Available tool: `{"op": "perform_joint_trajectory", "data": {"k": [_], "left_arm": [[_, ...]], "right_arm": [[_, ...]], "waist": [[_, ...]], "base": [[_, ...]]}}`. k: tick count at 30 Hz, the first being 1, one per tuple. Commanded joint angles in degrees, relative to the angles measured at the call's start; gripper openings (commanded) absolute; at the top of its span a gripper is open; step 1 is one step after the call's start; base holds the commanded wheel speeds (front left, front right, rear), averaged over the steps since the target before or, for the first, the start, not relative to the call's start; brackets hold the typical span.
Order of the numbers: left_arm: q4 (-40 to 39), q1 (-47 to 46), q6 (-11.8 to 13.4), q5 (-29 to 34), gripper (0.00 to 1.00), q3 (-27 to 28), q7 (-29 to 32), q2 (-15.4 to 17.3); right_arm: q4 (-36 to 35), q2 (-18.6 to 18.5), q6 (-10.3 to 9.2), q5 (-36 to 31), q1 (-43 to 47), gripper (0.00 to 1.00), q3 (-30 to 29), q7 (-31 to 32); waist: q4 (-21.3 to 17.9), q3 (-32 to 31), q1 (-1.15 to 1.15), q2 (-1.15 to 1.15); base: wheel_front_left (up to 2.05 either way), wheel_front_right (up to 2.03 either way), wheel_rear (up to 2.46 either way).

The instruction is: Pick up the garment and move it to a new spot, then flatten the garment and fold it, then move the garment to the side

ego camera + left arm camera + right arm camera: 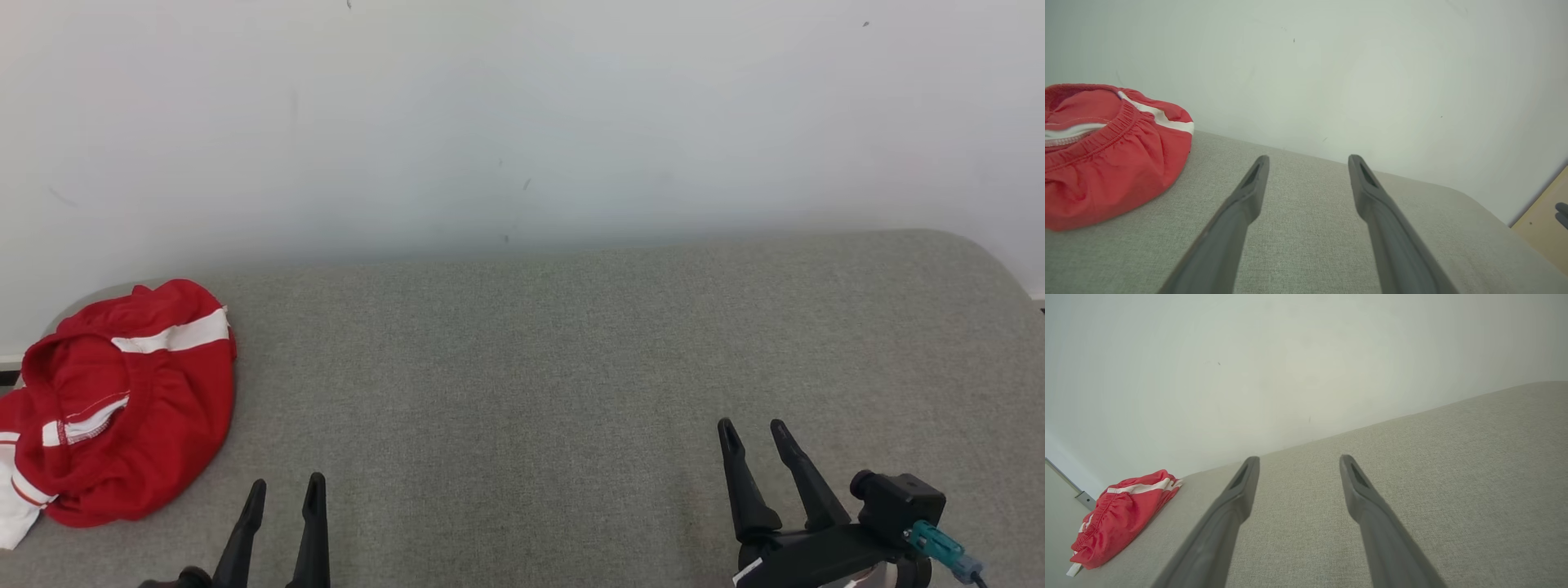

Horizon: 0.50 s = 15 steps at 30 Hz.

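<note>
Little weight likely in crumpled red cloth garment with white stripes (122, 408), bunched at left edge of grey upholstered bench (571, 367); soft, floppy. Best pinched at waistband (1106, 136). Wide-spread, empty: left gripper (287, 482), right gripper (751, 425).

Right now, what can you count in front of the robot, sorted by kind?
Crumpled red fabric garment with white stripes: 1
Long dark two-fingered claws: 2 (left claw, right claw, both open)
Grey fabric-covered surface: 1
Total: 4
</note>
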Motion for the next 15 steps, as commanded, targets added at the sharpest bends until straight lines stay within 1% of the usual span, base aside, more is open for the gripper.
{"op": "perform_joint_trajectory", "data": {"k": [1, 15], "left_arm": [[-0.4, 0.8, -0.1, 2.3, 1.00, 0.0, -0.6, 0.3], [-1.8, 1.9, 0.8, 8.8, 1.00, 0.7, -1.5, 0.1]], "right_arm": [[-0.7, -0.2, 0.01, -1.9, 0.7, 1.00, 0.6, -0.8], [-1.1, 0.2, 0.02, -8.3, 1.9, 1.00, 1.8, -3.3]], "waist": [[0.0, -0.3, 0.00, 0.00], [-0.2, -0.6, 0.00, 0.00]], "base": [[0.00, 0.00, 0.00], [0.00, 0.00, 0.00]]}}
